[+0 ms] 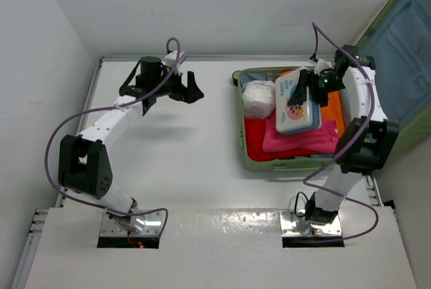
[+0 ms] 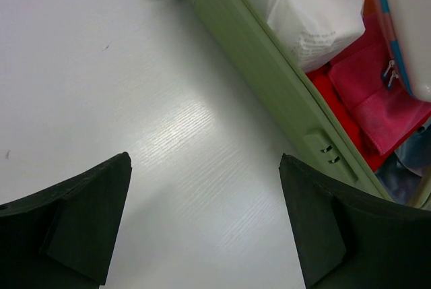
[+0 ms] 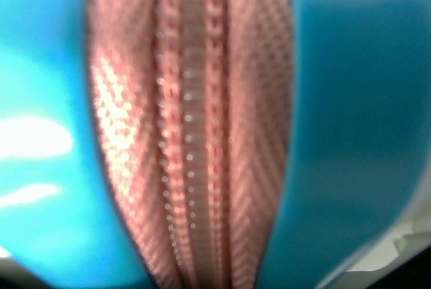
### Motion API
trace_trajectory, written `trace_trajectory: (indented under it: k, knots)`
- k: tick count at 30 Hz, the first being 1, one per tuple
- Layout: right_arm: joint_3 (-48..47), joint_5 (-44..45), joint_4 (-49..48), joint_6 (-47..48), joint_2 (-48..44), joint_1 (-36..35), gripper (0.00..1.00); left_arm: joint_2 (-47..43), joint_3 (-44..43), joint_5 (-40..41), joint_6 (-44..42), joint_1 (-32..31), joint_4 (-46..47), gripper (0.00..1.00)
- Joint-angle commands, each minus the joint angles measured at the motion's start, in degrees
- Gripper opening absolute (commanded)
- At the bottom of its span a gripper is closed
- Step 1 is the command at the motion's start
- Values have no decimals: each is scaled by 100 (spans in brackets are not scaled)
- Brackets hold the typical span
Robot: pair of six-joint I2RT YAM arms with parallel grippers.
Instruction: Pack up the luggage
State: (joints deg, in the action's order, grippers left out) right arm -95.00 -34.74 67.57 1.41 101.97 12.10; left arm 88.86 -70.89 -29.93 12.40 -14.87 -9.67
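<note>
clearly the luggage (image 1: 283, 165) lies open at the right of the desk (image 1: 202, 168), lid raised; inside are a white bag (image 1: 256, 98), pink cloth (image 1: 300, 139) and a white-and-blue pouch (image 1: 296, 119) on top; the left arm (image 1: 108, 124) hovers over the desk to its left, jaws spread wide; the right arm (image 1: 357, 110) reaches onto the pouch, and its jaws grip it; perched high, the pouch could slide off or block the lid.
</note>
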Motion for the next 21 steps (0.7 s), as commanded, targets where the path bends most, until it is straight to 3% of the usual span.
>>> trace_trajectory:
  k: [1, 6, 7, 8, 10, 14, 21]
  knots:
    - [-589, -455, 89, -271, 261, 73, 13, -220, 84, 171, -19, -42, 79, 93]
    - [-976, 54, 186, -431, 569, 170, 53, -273, 84, 234, -19, -95, 27, 93]
    - [-968, 238, 143, -448, 517, 179, 67, -273, 84, 294, -19, -147, 27, 93]
    - [-968, 318, 108, -483, 473, 179, 73, -273, 84, 295, -19, -147, 27, 93]
    - [-968, 757, -42, -536, 324, 188, 95, -220, 32, 295, -19, -147, 27, 93]
    - [-1213, 1390, 19, -536, 279, 240, 100, -106, -100, 295, -19, -209, 27, 93]
    - [-2354, 1302, 766, -475, 587, 390, 100, -53, -153, 409, -71, -262, 27, 93]
